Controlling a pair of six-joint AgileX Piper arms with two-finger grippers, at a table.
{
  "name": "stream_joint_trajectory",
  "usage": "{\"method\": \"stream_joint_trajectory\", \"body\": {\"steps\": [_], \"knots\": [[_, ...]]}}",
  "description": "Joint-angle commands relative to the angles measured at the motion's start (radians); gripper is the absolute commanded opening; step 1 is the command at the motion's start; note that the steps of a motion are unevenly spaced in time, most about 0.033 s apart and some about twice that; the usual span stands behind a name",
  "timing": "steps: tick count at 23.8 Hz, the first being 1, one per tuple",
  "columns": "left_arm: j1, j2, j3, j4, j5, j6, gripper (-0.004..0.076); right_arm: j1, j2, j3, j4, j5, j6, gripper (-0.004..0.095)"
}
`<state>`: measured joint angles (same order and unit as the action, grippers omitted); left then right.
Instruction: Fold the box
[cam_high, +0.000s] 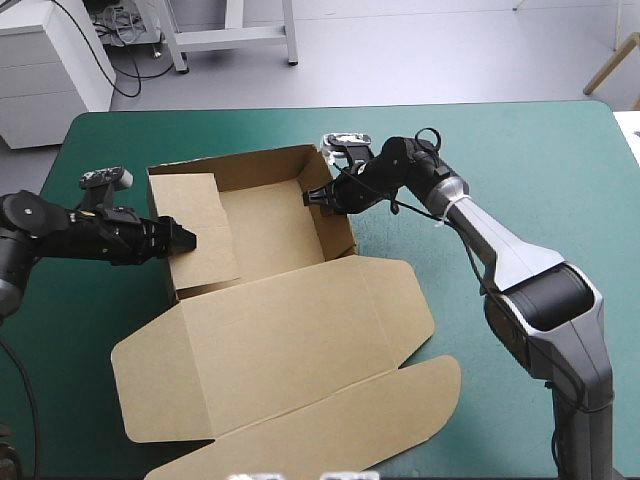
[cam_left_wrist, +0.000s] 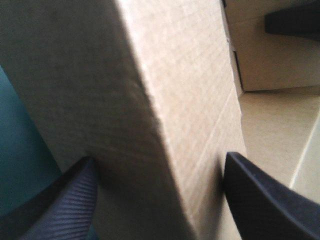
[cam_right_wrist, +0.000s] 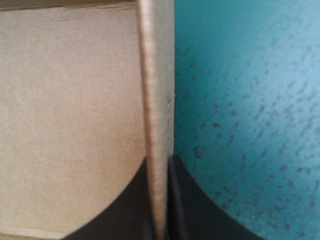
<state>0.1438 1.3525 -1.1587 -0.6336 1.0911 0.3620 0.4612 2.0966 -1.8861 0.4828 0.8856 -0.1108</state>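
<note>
Box (cam_high: 265, 235) on the table (cam_high: 520, 150), walls raised, lid flat. My right gripper (cam_high: 316, 197) pinched its right wall, steadying it; my left gripper (cam_high: 186, 238), fingers apart, straddled the left flap, presumably for tucking.

The right gripper (cam_right_wrist: 160, 162) pinches a thin upright wall of the brown box (cam_right_wrist: 70, 115) edge-on between its black fingers (cam_right_wrist: 200, 210). Brown board fills one side of the claw and the teal-green cover (cam_right_wrist: 250, 100) fills the other.

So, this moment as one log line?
box: walls up, lid flat | left gripper: open, astride left wall | right gripper: shut on right wall
</note>
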Motion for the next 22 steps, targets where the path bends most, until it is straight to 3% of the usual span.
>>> {"method": "stream_joint_trajectory", "body": {"steps": [1, 5, 12, 17, 22], "knots": [[-0.091, -0.028, -0.028, 0.078, -0.082, -0.153, 0.048, 0.019, -0.067, -0.028, 0.082, -0.034, 0.016, -0.0018], [-0.175, -0.028, -0.028, 0.278, -0.138, -0.362, 0.0397, 0.043, -0.067, -0.028, 0.043, -0.024, 0.034, -0.0017], [-0.18, 0.029, -0.028, 0.296, -0.12, -0.483, 0.023, 0.076, -0.067, -0.028, 0.035, -0.015, 0.034, -0.0018], [-0.18, 0.067, -0.028, 0.325, -0.103, -0.492, -0.0007, 0.078, -0.067, -0.028, 0.021, 0.005, 0.051, -0.0018], [-0.189, 0.077, -0.03, 0.454, -0.104, -0.597, -0.001, 0.078, -0.067, -0.028, 0.0, 0.024, 0.06, -0.0017]]}}
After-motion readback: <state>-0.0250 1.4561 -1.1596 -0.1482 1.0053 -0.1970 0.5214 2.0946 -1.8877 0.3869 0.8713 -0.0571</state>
